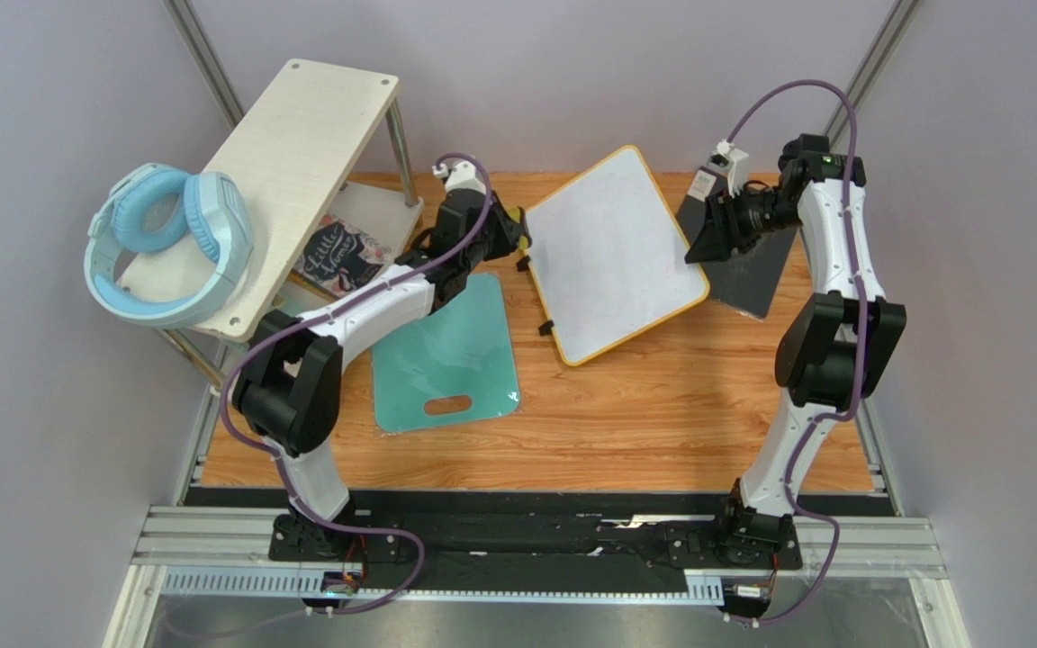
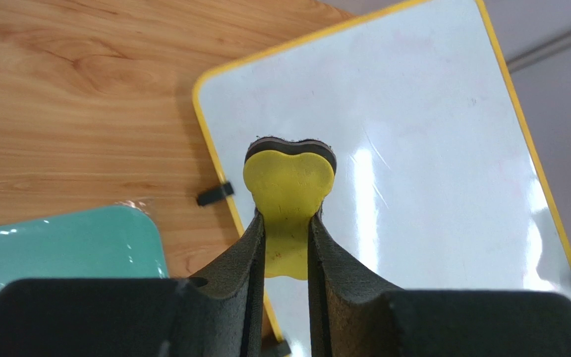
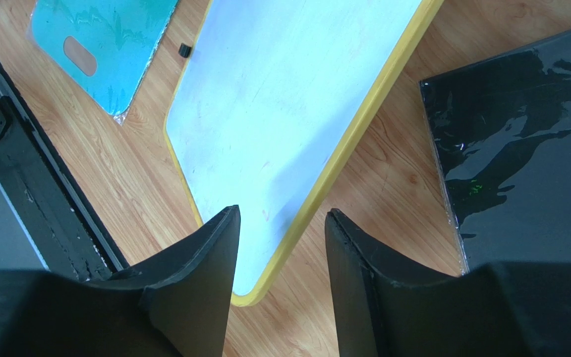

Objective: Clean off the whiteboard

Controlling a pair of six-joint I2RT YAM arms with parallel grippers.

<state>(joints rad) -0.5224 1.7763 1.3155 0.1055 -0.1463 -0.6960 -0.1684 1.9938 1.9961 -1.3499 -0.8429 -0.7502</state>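
Observation:
The whiteboard, white with a yellow frame and small black feet, lies tilted at the table's middle back, and no writing shows on it. It also shows in the left wrist view and the right wrist view. My left gripper is at the board's left edge, shut on a yellow eraser with a dark pad underneath, held at the board's left part. My right gripper hovers open and empty over the board's right corner.
A teal cutting board with a handle slot lies left of the whiteboard. A dark grey panel lies at the right. A wooden shelf with blue headphones stands at the back left, with a patterned item beneath.

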